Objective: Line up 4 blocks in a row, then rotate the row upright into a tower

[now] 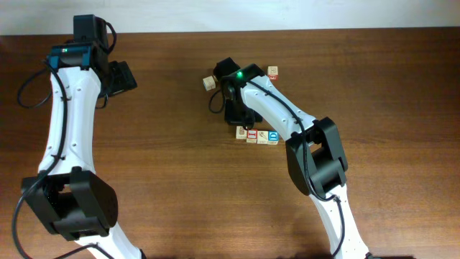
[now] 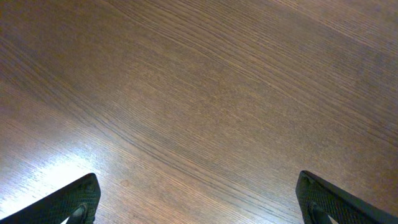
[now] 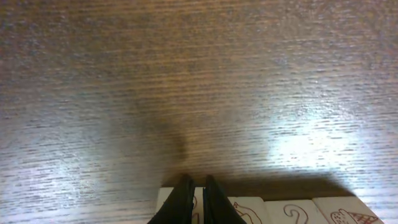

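The four blocks lie in a row just right of the table's middle: a pale one (image 1: pixel 241 132), a red-bordered one (image 1: pixel 252 135), another pale one (image 1: pixel 263 136) and a blue-faced one (image 1: pixel 273 136). My right gripper (image 1: pixel 241 124) hangs at the row's left end. In the right wrist view its jaws (image 3: pixel 198 186) are shut, tips over the leftmost block (image 3: pixel 166 200), with nothing gripped between them. The neighbouring blocks (image 3: pixel 289 213) show drawn side faces along the bottom edge. My left gripper (image 1: pixel 123 75) is far off at the back left, open (image 2: pixel 199 205) over bare wood.
A pale cube (image 1: pixel 209 83) and a red-marked cube (image 1: pixel 273 71) sit behind the right gripper, on either side of it. The right arm (image 1: pixel 316 151) reaches in from the front right. The table's far edge runs along the top.
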